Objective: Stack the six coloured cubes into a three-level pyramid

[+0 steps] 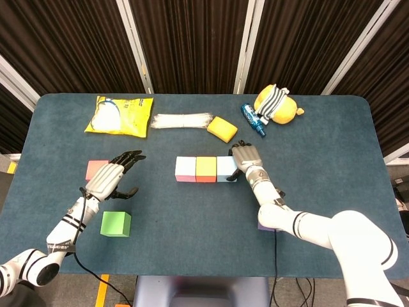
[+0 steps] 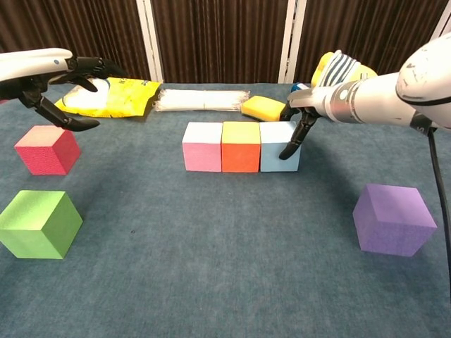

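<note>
The light blue cube (image 2: 279, 146) sits flush against the orange cube (image 2: 241, 146), with the pink cube (image 2: 202, 146) beyond it, forming a row on the table (image 2: 211, 246). The right robot hand (image 2: 299, 120) has its thumb at the blue cube's front and its fingers behind it. The purple cube (image 2: 393, 219) lies nearer the robot than that hand. The left robot hand (image 2: 70, 88) hovers spread and holding nothing above the red cube (image 2: 48, 148), with the green cube (image 2: 39, 223) just nearer the robot.
</note>
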You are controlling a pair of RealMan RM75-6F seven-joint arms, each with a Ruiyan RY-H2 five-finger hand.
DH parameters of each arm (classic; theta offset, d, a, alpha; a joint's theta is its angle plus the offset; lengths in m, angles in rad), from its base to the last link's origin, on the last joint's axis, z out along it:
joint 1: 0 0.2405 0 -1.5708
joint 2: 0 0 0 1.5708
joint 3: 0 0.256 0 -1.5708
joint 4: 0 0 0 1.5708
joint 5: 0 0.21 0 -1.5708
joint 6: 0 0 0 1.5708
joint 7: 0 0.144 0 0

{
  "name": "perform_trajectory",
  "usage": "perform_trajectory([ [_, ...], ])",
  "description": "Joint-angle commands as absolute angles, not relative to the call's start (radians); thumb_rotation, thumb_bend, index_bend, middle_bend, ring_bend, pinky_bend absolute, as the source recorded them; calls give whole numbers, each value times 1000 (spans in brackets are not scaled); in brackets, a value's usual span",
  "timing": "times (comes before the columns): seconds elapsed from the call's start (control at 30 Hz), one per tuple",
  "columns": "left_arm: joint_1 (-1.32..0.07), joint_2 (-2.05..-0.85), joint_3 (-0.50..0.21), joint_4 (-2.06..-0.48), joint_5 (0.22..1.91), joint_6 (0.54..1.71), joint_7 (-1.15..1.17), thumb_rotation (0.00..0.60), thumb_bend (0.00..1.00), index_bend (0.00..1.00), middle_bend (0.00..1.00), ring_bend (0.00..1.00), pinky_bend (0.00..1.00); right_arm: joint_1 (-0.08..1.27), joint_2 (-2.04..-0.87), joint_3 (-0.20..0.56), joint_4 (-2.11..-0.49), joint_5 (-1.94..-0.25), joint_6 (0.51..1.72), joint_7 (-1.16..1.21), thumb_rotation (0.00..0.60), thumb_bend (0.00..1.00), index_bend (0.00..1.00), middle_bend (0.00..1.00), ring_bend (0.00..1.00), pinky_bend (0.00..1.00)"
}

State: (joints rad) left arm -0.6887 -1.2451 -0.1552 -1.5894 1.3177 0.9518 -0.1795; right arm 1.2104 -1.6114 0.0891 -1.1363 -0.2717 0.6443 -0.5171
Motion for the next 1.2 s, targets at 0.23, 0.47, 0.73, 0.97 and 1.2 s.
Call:
perform_trajectory([
  [0.23, -691, -1249, -154, -1578, 1324, 943, -192, 600, 349, 131, 45, 0, 141, 1217, -1620, 101, -1130, -261, 642, -526, 528, 189, 478, 263, 116, 253],
  [0.47, -691, -1252, -154, -1572, 1328, 940, -202, 600, 350, 131, 44, 0, 141, 1221, -1626, 106, -1130, -251, 643, -535, 529, 190, 476, 263, 116, 253],
  [0.73, -689, -1255, -152, -1564, 1332, 937, -209, 600, 351, 131, 44, 0, 141, 1229, -1640, 110, -1125, -240, 646, -547, 529, 189, 456, 263, 116, 241],
  [0.97, -690, -1260, -152, -1558, 1337, 937, -215, 600, 351, 131, 43, 0, 141, 1237, -1646, 110, -1132, -206, 662, -570, 529, 190, 333, 262, 111, 161],
  [1.2, -691, -1263, -152, -1554, 1340, 937, -216, 600, 349, 131, 42, 0, 141, 1237, -1633, 107, -1163, -194, 671, -589, 530, 190, 101, 179, 44, 106],
])
